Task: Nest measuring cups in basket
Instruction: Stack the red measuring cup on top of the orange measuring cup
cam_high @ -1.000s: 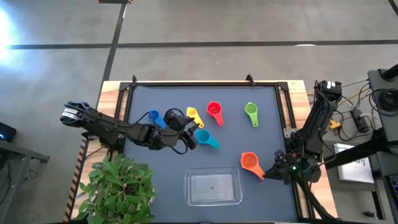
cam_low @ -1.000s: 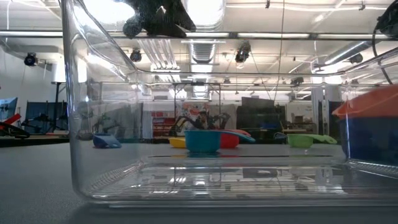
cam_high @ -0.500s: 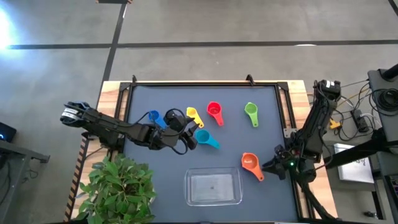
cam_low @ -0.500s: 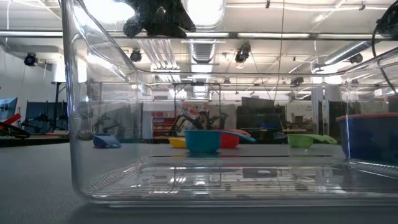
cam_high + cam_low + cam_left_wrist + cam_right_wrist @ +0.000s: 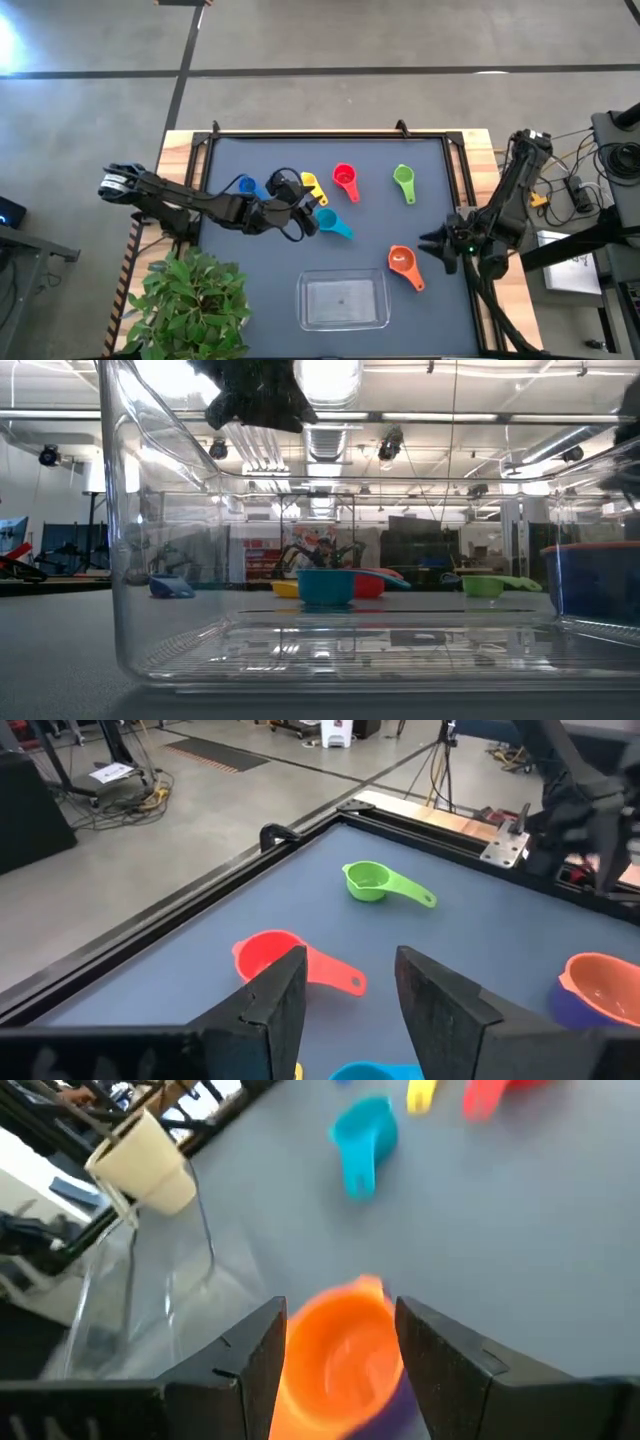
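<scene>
The orange cup point(image 5: 401, 260) sits level inside the purple cup point(image 5: 395, 1405) on the mat, right of the clear basket point(image 5: 345, 322), with its handle toward the near right. My right gripper point(image 5: 428, 243) hangs open just right of it, touching nothing; in its wrist view point(image 5: 340, 1315) the cup shows beyond the fingers. My left gripper point(image 5: 310, 212) is open above the mat between the yellow cup point(image 5: 309, 183) and the teal cup point(image 5: 327, 220). The blue cup point(image 5: 243, 186) is half hidden by the left arm. The red cup point(image 5: 345, 179) and the green cup point(image 5: 404, 178) rest farther back.
A potted plant point(image 5: 190, 300) stands at the near left corner, beside the left arm's base. The raised black frame point(image 5: 330, 135) borders the mat. Bare mat lies between the basket and the row of cups. Cables and gear point(image 5: 575, 190) lie right of the table.
My right gripper has let go of the orange cup's handle and drawn back up and toward the far edge. The orange cup, tilted and raised over the purple one a second ago, now sits level in it. My left arm has edged slightly toward the far edge.
</scene>
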Robot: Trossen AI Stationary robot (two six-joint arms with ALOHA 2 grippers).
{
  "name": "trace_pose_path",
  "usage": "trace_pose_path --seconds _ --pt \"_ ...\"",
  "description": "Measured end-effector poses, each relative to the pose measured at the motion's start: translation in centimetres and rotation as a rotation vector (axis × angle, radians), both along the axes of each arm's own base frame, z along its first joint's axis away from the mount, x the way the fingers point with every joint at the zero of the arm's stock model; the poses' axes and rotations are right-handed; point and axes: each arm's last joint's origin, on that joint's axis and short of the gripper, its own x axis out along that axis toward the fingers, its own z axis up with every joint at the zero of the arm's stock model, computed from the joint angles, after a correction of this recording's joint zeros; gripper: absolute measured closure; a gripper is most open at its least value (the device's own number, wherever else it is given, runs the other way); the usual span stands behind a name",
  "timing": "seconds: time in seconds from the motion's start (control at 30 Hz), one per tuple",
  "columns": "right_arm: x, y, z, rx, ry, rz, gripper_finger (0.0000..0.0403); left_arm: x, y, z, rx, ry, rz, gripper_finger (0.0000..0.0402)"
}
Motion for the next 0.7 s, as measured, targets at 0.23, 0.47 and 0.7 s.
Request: trace_pose_path --seconds 0.23,0.47,0.7 --pt "2.1 -0.8 3.9 -0.317 -0.059 -0.084 0.0225 1.2 0.3 -1.9 0.011 0.051 0.005 0.0265" --pt "4.5 -2.0 5.4 -0.446 0.019 -0.158 0.0225 1.5 0.6 -2.3 -0.01 0.065 -0.029 0.0265" --pt "8.3 -2.8 5.6 -0.451 0.039 -0.078 0.0225 1.9 1.3 -2.8 -0.004 0.077 -0.012 0.0265"
